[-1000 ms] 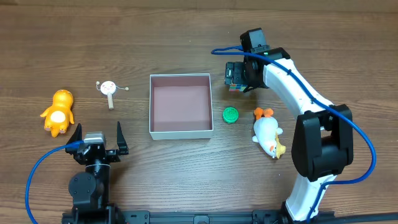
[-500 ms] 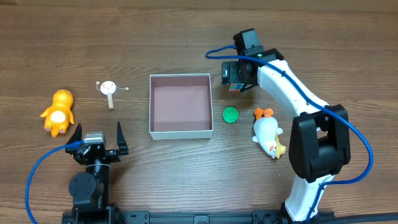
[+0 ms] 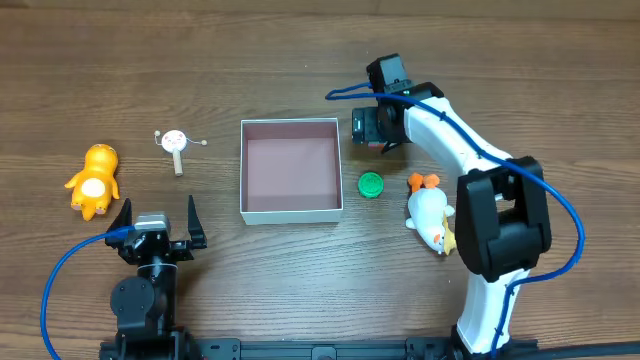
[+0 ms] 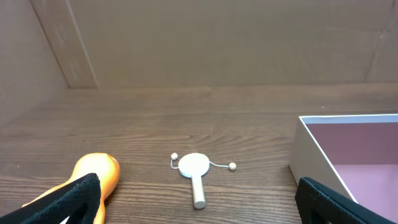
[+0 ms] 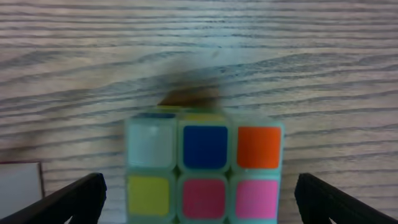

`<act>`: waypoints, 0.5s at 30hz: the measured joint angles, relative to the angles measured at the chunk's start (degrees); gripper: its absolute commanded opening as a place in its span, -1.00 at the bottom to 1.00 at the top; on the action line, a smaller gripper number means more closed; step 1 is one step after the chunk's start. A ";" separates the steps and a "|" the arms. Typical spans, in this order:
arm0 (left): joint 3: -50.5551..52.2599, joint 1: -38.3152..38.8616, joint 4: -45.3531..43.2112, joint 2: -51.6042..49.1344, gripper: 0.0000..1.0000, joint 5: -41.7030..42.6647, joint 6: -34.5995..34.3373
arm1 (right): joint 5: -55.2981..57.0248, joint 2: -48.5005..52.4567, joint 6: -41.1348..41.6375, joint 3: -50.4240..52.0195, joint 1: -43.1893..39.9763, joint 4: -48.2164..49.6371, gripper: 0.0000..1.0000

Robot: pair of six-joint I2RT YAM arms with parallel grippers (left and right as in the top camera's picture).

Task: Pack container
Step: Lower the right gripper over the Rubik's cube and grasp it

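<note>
While the right gripper (image 5: pixel 199 200) gapes over the cube (image 5: pixel 204 165), the container (image 3: pixel 290 213) sits near.

Square white-walled container (image 3: pixel 291 170), mauve inside, mid-table

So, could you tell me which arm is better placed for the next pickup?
Right, probably: the right tool hangs open over the puzzle cube near the container; the left tool is over nothing.
</note>
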State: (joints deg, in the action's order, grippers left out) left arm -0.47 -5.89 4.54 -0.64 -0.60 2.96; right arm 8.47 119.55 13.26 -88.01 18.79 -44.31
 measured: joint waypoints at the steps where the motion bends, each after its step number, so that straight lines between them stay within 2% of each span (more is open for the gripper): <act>1: 0.00 0.00 0.00 0.00 1.00 0.00 0.00 | 0.15 0.00 0.02 0.00 0.00 0.09 1.00; 7: 0.00 0.00 0.00 0.00 1.00 0.00 0.00 | 1.29 0.00 0.02 0.00 0.00 0.66 0.96; 8: 0.00 0.00 0.00 0.00 1.00 0.00 0.00 | 1.40 0.00 0.00 0.00 0.00 0.94 0.92; 10: 0.00 0.00 0.00 0.00 1.00 0.00 0.00 | 1.42 0.00 0.11 0.00 0.00 1.18 0.69; 15: 0.00 0.00 0.00 0.00 1.00 0.00 0.00 | 1.64 0.00 0.15 0.00 0.00 1.40 0.44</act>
State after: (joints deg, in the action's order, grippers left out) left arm -0.47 -5.89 4.54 -0.64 -0.60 2.96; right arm 10.11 119.55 13.41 -88.01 18.79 -42.92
